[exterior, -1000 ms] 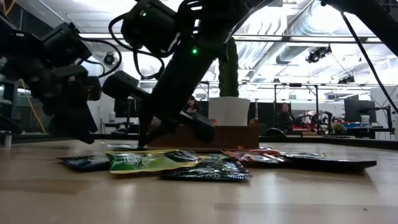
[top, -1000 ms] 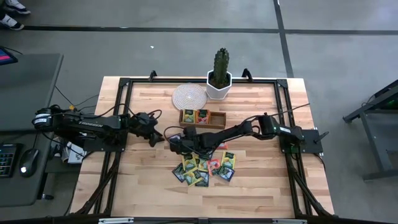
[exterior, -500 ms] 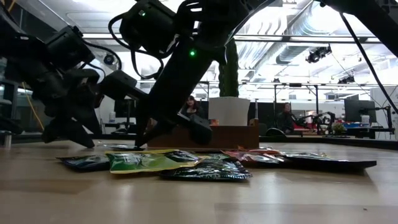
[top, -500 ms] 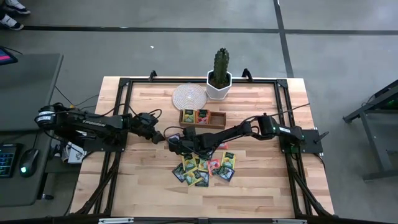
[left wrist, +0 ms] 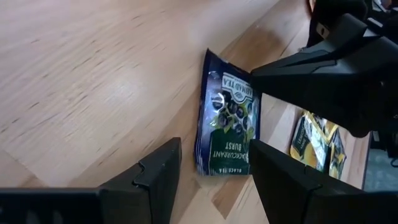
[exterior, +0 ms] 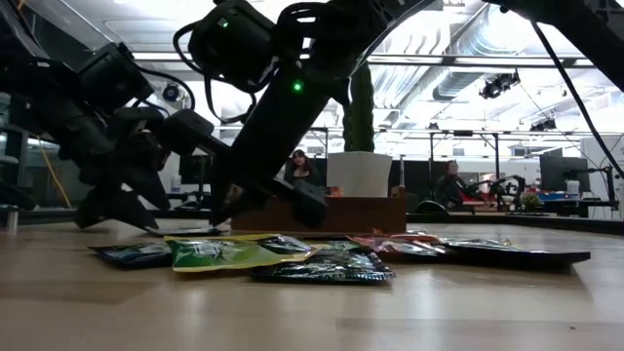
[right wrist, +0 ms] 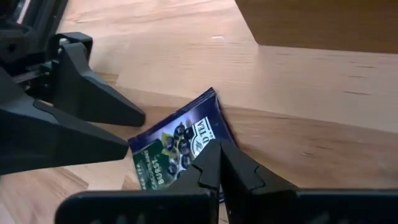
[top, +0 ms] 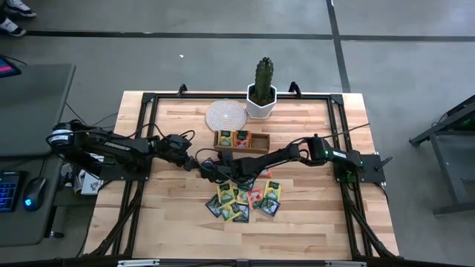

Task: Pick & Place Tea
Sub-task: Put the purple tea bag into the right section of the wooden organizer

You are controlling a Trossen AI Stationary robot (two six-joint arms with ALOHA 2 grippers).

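2 black jointed arms, looped black cables, green indicator lights.

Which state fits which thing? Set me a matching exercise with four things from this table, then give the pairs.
Things:
1. left gripper
2. right gripper
3. dark blue tea packet
4. cactus

States:
A. upright in a white pot
B. shut
C. held by a gripper
D. open

Pairs: 1-D, 2-B, 3-C, 4-A
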